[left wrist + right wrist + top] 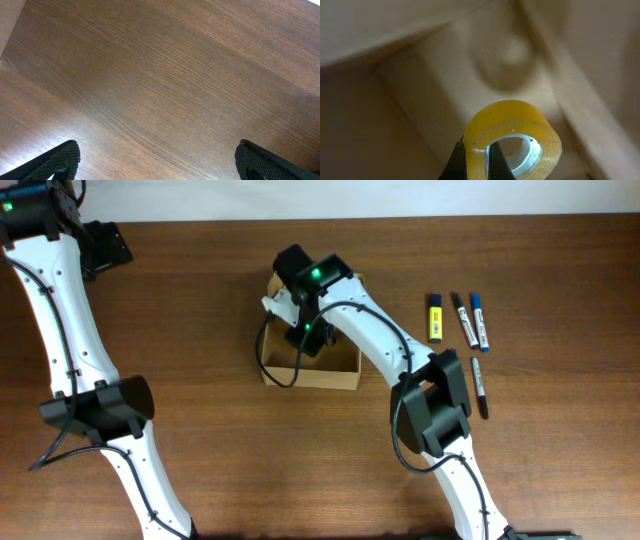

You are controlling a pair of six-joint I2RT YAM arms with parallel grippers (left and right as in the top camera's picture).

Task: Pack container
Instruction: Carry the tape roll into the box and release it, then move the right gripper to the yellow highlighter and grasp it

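Observation:
The container (340, 378) is an open tan cardboard box at the table's middle; its inner walls (430, 75) fill the right wrist view. My right gripper (308, 332) reaches down into it. It (476, 167) is shut on the rim of a yellow tape roll (520, 125) with a white core, held inside the box. My left gripper (103, 248) is at the far left back of the table. In the left wrist view it (157, 160) is open and empty over bare wood.
To the right of the box lie a yellow highlighter (436, 317), a black-and-white marker (464, 319), a blue marker (480, 321) and a black pen (480, 387). The right arm crosses the table between the box and these.

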